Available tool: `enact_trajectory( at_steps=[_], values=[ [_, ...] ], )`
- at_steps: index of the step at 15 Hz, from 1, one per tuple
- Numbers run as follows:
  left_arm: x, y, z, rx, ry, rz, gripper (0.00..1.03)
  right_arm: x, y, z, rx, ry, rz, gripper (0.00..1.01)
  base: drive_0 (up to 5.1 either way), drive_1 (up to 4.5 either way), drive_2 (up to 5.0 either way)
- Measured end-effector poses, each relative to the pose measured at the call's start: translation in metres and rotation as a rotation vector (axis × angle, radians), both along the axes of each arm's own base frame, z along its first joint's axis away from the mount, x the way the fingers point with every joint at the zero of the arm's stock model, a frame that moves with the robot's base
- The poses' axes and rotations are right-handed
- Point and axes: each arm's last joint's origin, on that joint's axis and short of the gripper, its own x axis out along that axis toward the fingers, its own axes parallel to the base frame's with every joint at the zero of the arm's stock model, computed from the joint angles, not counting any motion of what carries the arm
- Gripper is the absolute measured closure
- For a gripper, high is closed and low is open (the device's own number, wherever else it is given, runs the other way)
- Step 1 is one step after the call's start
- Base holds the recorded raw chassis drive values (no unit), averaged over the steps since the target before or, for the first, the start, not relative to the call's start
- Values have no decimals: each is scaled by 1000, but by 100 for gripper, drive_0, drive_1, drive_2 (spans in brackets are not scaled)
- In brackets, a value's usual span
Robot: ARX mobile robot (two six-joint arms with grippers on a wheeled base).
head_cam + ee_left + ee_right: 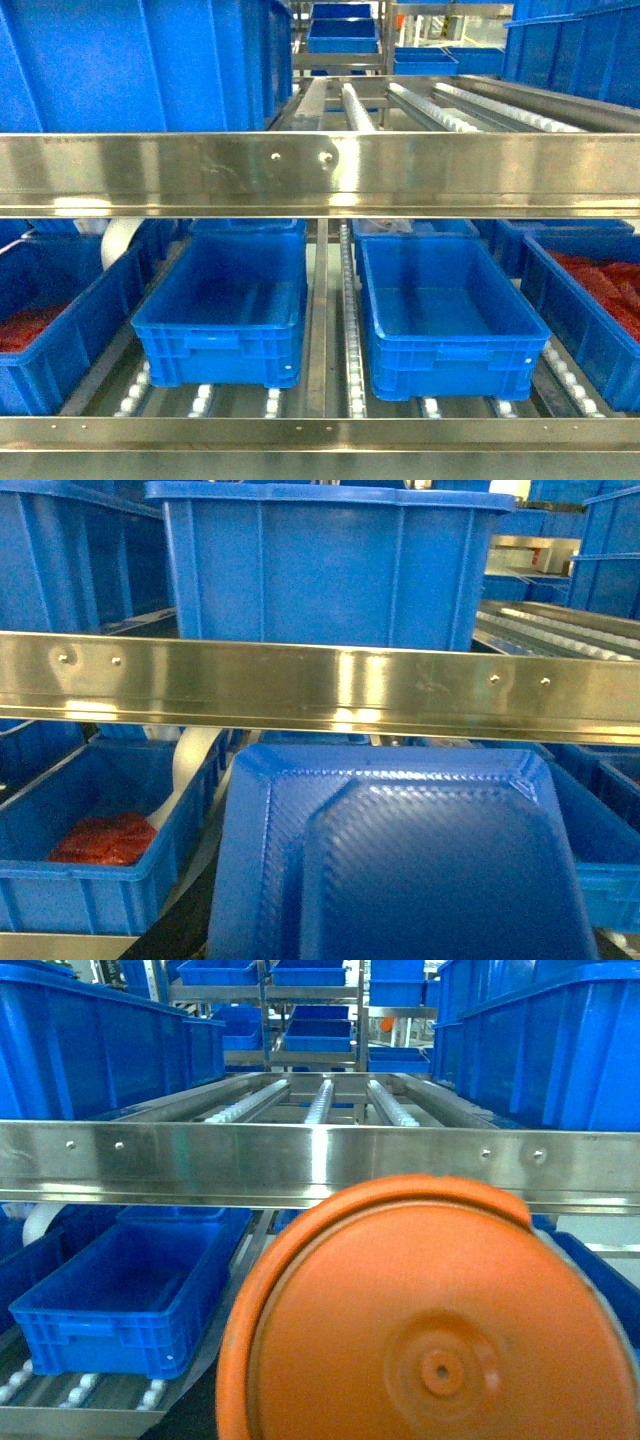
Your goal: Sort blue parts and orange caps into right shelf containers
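Blue part and orange cap held up before the shelf rails.

Nearest the left wrist camera a blue part fills the lower view; an orange cap does the same at the right wrist (neither gripper's fingers show, so their grasp cannot be told). Past the steel rail, two empty middle lower-shelf containers sit side by side on rollers, with crates holding red pieces flanking them. Further crates stand far behind.

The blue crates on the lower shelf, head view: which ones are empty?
The two middle crates, left and right, show bare floors. The outer left crate and outer right crate hold red-orange items.
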Motion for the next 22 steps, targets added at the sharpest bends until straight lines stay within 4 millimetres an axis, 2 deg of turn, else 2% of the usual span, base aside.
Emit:
enact_trajectory(
  at_steps=[6,22],
  values=[
    [0,0,0,0,0,3,61,0,0,0,0,-2,1,56,-309,141,141],
    [0,0,0,2,0,0,61,0,0,0,0,-2,0,56,0,0,0]
  ],
)
